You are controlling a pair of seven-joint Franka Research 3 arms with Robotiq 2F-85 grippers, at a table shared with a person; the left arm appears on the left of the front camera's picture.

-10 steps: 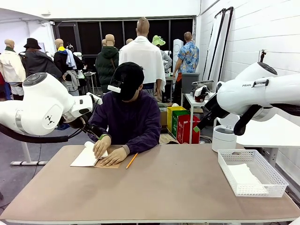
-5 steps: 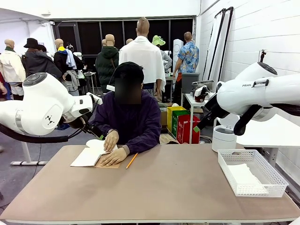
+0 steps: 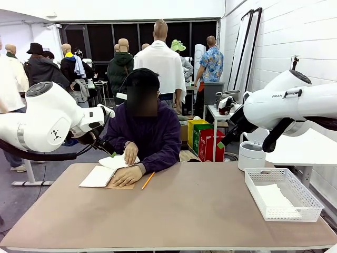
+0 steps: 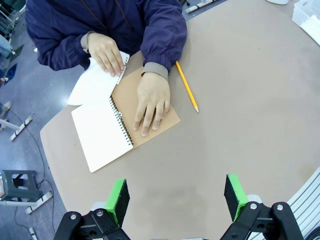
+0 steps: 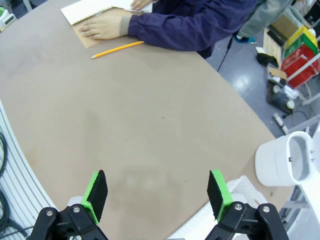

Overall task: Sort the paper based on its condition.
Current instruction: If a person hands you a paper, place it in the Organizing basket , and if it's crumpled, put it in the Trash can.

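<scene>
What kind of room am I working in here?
Probably a robot lab or workshop, not an office: a shared brown table with a person's spiral notebook, pencil and a white mesh basket, a painted block wall, and storage bins behind.
</scene>
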